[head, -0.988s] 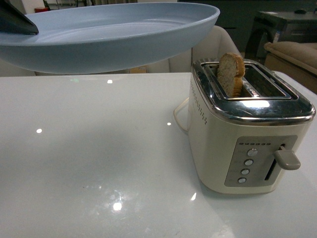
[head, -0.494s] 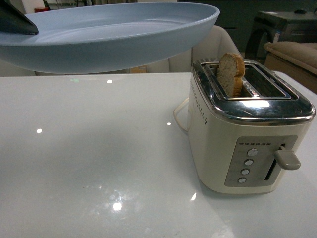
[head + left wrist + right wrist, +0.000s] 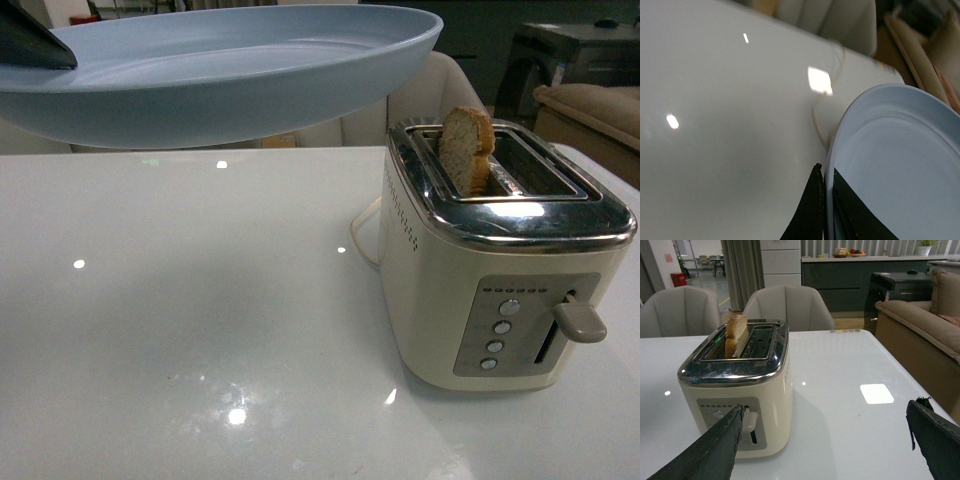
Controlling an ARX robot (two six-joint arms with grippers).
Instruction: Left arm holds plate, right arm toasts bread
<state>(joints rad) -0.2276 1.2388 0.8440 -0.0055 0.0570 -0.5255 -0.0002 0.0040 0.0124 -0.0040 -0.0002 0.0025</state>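
My left jaws grip plate [image 3: 230, 90] rim, aloft. Bread [image 3: 466, 150] in toaster [image 3: 450, 300] slot; lever [image 3: 580, 322] up, unpressed I judge. Right jaws wide, empty.

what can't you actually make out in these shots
- bread: lower half hidden down in the toaster slot, front and right wrist views
- left gripper: only the fingertips show in the left wrist view; the bottom edge cuts off the rest
- plate: left end cut off by the picture edge, front view
- toaster buttons: markings too small to read, front view
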